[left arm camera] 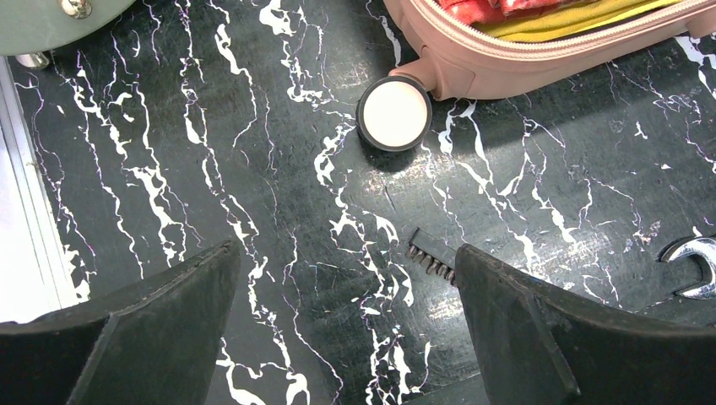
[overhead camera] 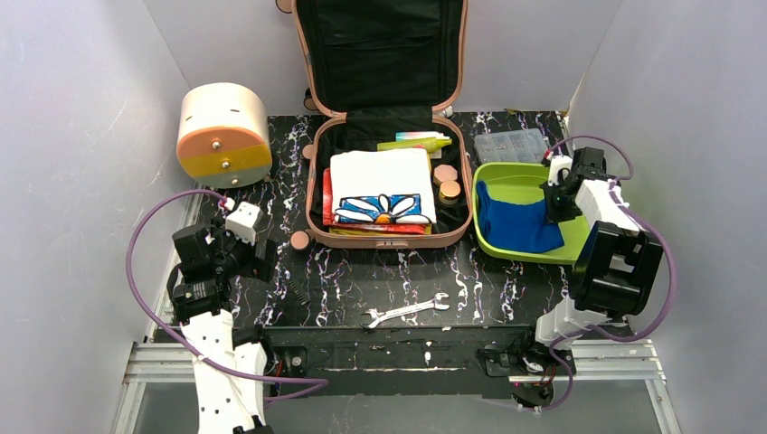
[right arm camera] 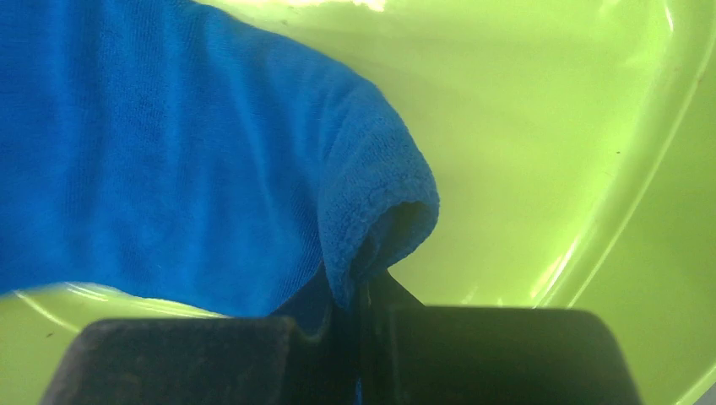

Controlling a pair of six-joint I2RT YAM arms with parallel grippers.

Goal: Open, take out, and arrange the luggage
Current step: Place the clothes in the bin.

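Right gripper point(overhead camera: 553, 201) point(right arm camera: 359, 295): clamped tight on a fold of the blue cloth point(overhead camera: 516, 221) point(right arm camera: 169, 169), down inside the lime-green tray point(overhead camera: 511, 179) point(right arm camera: 523, 126). Rest of the cloth spread flat over the tray floor, left of the pinch in the top view.

Right arm pose: base at near right table edge, elbow folded high, forearm reaching forward, wrist tipped down and left into the tray.

Left gripper point(overhead camera: 258, 258) point(left arm camera: 346, 278): jaws spread wide, holding nothing. Aimed down at bare black marble table point(overhead camera: 506, 289) point(left arm camera: 253, 169), just off the near left corner of the luggage point(overhead camera: 380, 54) point(left arm camera: 540, 72).

Left arm pose: base at near left edge, upper link rising, wrist bent over forward and down. Contact with the table: none.

Luggage: centre back of table, lying flat, lid swung up against the back wall, black lining showing. Packed: folded white cloth with daisy print point(overhead camera: 380, 185) on top, red and yellow layers under it, yellow-green pen-like item point(overhead camera: 421, 142) behind it, two round pink discs point(overhead camera: 447, 181) to its right.

Near left wheel point(overhead camera: 299, 240) point(left arm camera: 394, 113) right ahead of the left gripper.

Also on the table: small spring-like part point(overhead camera: 297, 291) point(left arm camera: 432, 257) between the left fingers in the wrist view, wrench point(overhead camera: 405, 310) point(left arm camera: 697, 266) near centre front, cream-and-orange drum box point(overhead camera: 222, 136) back left, clear plastic case point(overhead camera: 511, 145) behind the tray.
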